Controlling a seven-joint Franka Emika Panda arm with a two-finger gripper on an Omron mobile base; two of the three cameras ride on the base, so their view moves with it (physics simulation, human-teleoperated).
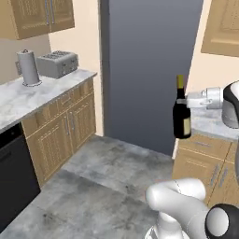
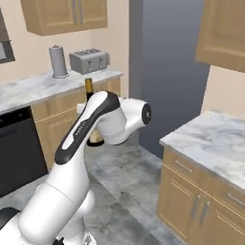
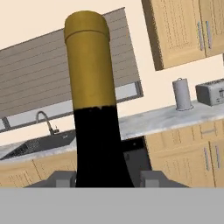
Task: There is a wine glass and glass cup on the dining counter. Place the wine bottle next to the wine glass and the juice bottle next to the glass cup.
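My tool (image 1: 183, 101) pinches the wine bottle (image 1: 181, 113) at its shoulder — held upright in the air above the kitchen floor (image 1: 107, 182), between two marble benches (image 1: 32, 93) — toaster (image 1: 58, 63) behind.

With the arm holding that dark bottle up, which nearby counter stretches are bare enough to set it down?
The right-hand marble counter beyond the wine bottle is bare. The left counter is free in front; its back corner is crowded by the paper towel roll and toaster. The gripper grips the bottle's shoulder.
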